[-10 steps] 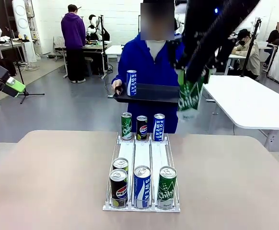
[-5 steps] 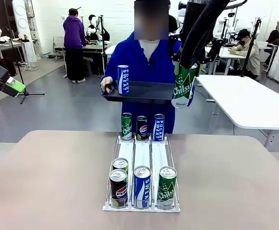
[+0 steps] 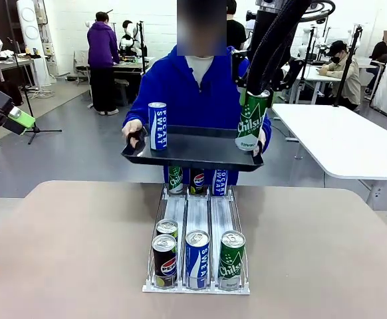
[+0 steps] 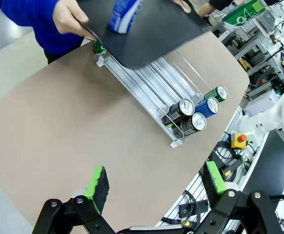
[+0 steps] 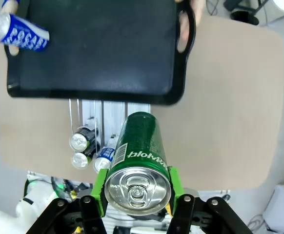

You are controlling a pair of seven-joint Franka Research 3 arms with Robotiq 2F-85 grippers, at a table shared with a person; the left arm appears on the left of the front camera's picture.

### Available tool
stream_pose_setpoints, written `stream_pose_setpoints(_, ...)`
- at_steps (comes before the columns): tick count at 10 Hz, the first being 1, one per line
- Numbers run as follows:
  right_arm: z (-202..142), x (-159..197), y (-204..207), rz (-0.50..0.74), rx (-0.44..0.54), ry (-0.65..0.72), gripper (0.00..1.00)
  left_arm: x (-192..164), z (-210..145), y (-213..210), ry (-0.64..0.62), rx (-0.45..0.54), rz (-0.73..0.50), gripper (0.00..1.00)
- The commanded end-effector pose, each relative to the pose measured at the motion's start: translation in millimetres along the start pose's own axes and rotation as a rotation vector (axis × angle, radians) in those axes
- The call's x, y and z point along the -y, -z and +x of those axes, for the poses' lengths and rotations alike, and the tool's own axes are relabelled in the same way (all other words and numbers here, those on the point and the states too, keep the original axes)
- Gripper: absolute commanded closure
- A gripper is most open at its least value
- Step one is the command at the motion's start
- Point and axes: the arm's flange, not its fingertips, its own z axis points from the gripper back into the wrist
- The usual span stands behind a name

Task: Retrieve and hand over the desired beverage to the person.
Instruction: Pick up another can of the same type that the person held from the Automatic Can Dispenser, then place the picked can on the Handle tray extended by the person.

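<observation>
Since a second ago the person in the bright royal-blue hooded sweatshirt has brought the flat black plastic tray closer and lower over the desk, and the right hand has carried its tall green Chilsung soda can across so it now hangs just over the tray's right end. I can't tell from the front whether the can's base is touching the tray.

That right hand is clamped on the green can near its top, green pads pressed on either side, seen in the wrist view. Below it sits the tray, with a slim blue Pocari Sweat can standing upright at the tray's left end. The person holds the tray with one hand on each end handle.

Under the tray, on the light brown desk, is a clear three-lane can rack. At its near end are a black Pepsi can, another blue Pocari can and a green Chilsung can, with one more black can behind the Pepsi. Three more cans stand at the far end, half hidden by the tray.

The left hand hovers well off to the side above the desk, fingers spread apart and empty.
</observation>
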Motion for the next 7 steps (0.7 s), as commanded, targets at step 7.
stream_pose_setpoints(7, -6.9, 2.7, -3.1, -0.008, 0.011, 0.004, 1.00, -0.4, -1.3, -0.5, 0.008, 0.003, -0.008, 0.00)
